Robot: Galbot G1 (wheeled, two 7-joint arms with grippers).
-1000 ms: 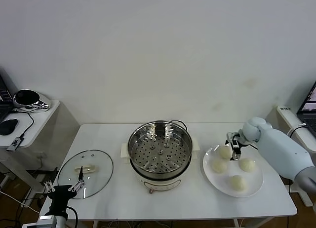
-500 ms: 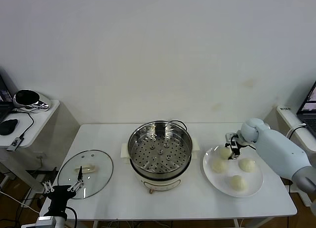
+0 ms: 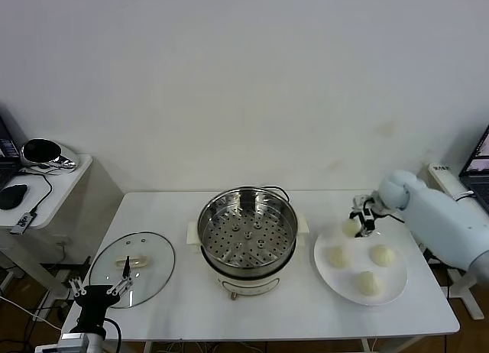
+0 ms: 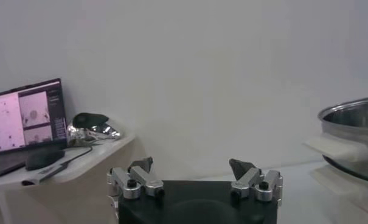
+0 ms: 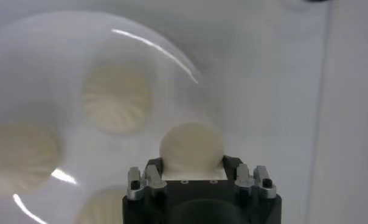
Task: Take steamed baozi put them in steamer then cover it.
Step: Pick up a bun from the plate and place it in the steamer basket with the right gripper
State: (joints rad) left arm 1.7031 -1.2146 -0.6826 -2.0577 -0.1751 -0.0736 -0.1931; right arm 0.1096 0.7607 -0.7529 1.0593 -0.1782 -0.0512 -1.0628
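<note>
My right gripper is shut on one cream-white baozi and holds it just above the far left rim of the white plate; in the right wrist view the baozi sits between the fingers. Three more baozi lie on the plate: one, one and one. The steel steamer stands at the table's middle, its perforated tray bare. The glass cover with its cream handle lies flat at the front left. My left gripper is open and empty at the front left edge.
A side table at the far left carries a mouse, cables and a shiny object. The steamer's rim shows in the left wrist view, with a laptop on the side table. A laptop edge sits at the far right.
My right gripper has closed on the far left baozi and lifted it slightly off the plate, toward the far side. The left arm has not moved.
</note>
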